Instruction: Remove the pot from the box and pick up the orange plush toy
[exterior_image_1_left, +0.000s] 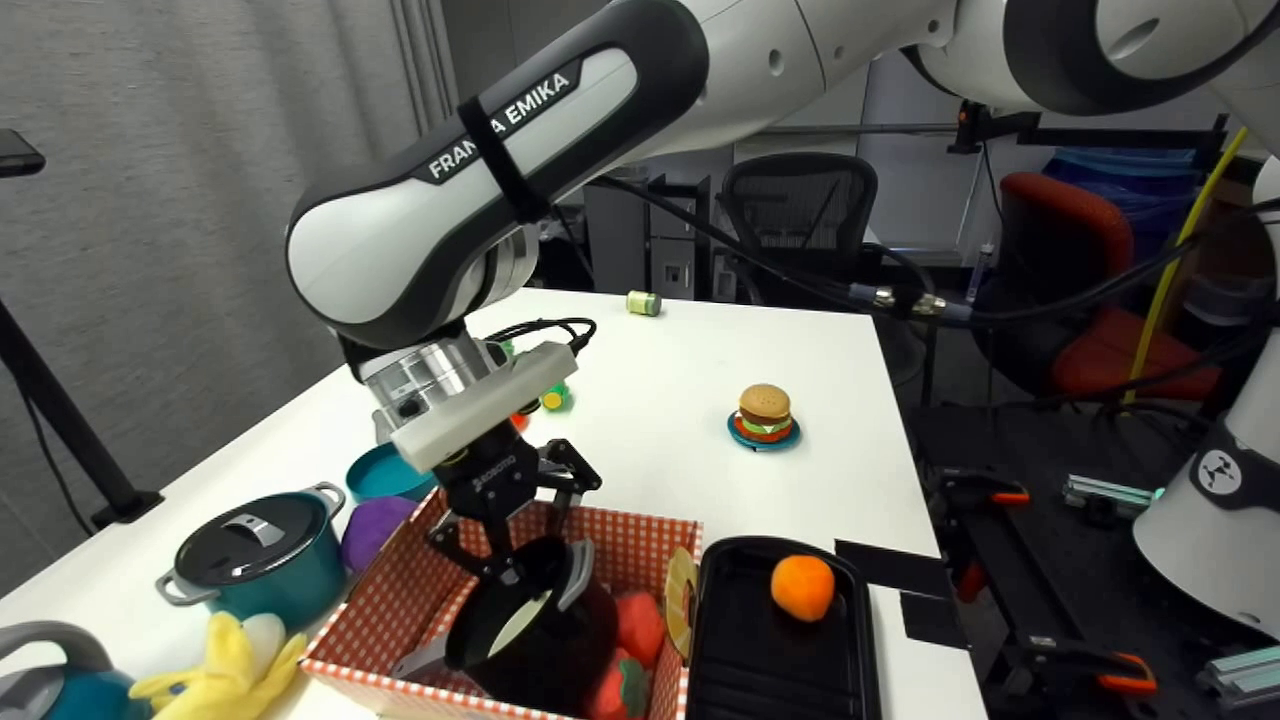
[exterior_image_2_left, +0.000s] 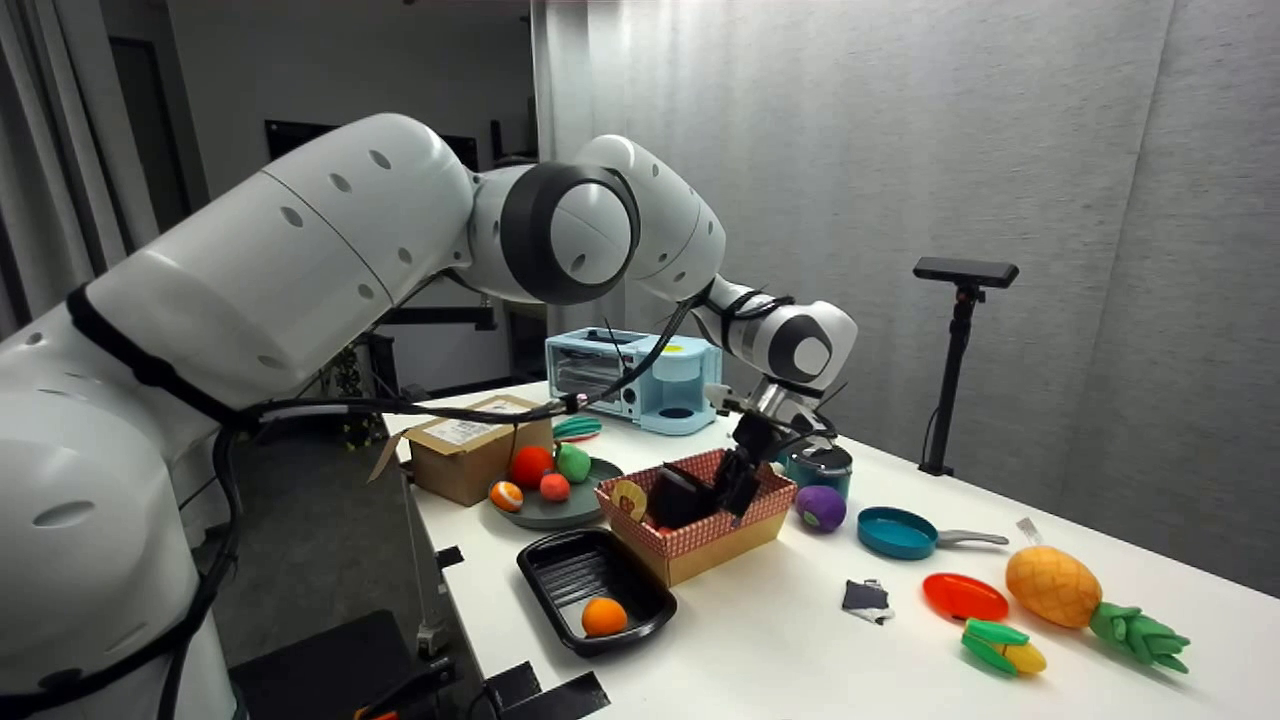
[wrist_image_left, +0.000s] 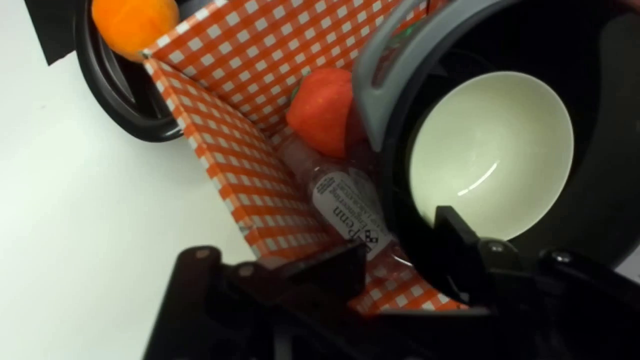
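The pot (exterior_image_1_left: 560, 650), black with grey handles, sits tilted inside the red-and-white checked box (exterior_image_1_left: 625, 535). A pale bowl (wrist_image_left: 492, 155) lies in it. In the wrist view my gripper (wrist_image_left: 402, 235) straddles the pot's wall: one of the fingers (wrist_image_left: 457, 245) reaches inside the rim, the other stays outside it. A gap shows between the jaws, so they stand open around the wall rather than clamped on it. The round orange plush toy (exterior_image_1_left: 803, 588) rests in the black tray (exterior_image_2_left: 545, 570) beside the box, apart from my gripper.
Red plush strawberries (exterior_image_1_left: 640, 628) and a clear labelled bottle (wrist_image_left: 345, 205) share the box. Around it are a teal lidded pot (exterior_image_1_left: 262, 555), a purple plush (exterior_image_2_left: 821, 508), a teal pan (exterior_image_2_left: 897, 535), a grey plate (exterior_image_2_left: 545, 512) of plush fruit and a toy burger (exterior_image_1_left: 764, 412).
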